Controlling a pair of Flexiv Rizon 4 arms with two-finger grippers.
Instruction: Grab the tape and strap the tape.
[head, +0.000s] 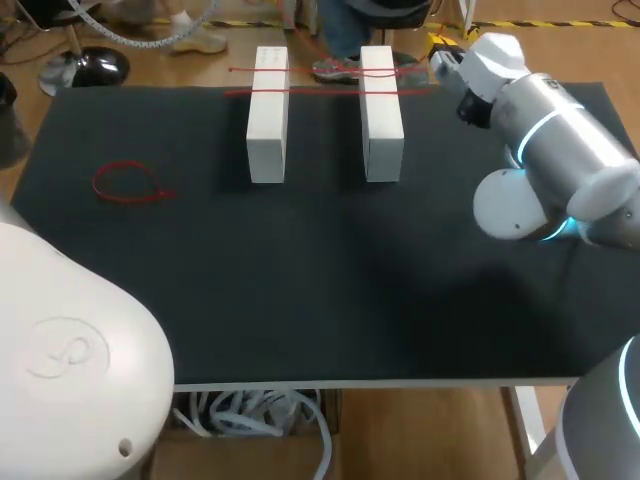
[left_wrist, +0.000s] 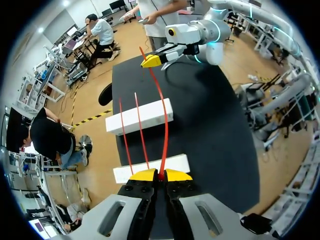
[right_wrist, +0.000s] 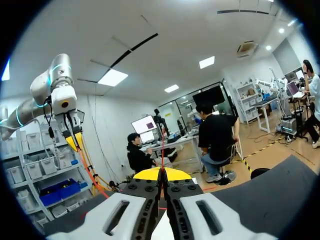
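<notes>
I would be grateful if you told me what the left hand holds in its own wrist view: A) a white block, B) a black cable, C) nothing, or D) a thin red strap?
D: the left hand is shut on the thin red strap, which arcs up over the white blocks toward the right hand.

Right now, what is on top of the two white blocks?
Two loose red strips lie across both white blocks, spanning the gap. A third, the red tape, crosses them pinched in my left hand. The table under the blocks is covered.
</notes>
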